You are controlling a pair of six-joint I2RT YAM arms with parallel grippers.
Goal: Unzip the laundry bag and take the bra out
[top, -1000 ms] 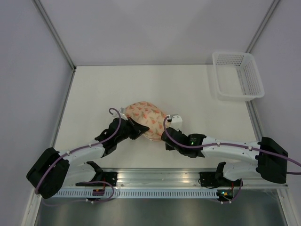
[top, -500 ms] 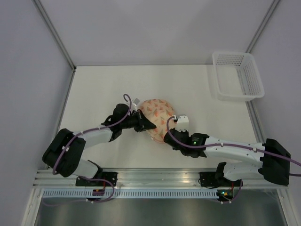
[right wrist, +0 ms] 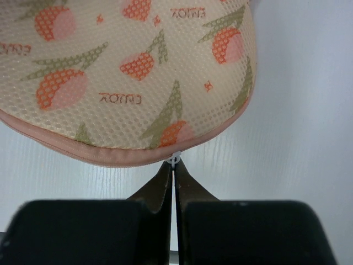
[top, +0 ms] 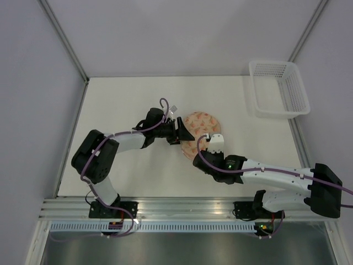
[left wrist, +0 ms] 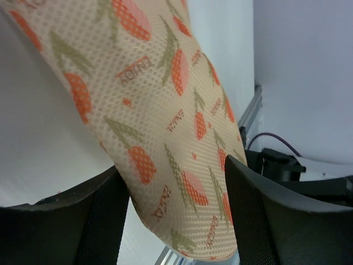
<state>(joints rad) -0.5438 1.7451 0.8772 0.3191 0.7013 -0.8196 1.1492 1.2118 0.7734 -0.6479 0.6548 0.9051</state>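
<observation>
Laundry bag [top: 201, 126] set mid-table [top: 121, 99], flanked by both grippers. One end straddled by left gripper [left wrist: 175, 171], jaws spread apart. White zipper pull [right wrist: 174, 160] at pink rim pinched by right gripper [right wrist: 174, 172], fingers clenched together.

Laundry bag [top: 199, 126] at mid-tabletop [top: 121, 99], basket [top: 278, 91] at the far right corner.
Left gripper [top: 183, 132] straddles the bag's left end; right gripper [right wrist: 174, 171] pinches the zipper pull [right wrist: 174, 159] on its near rim.
</observation>
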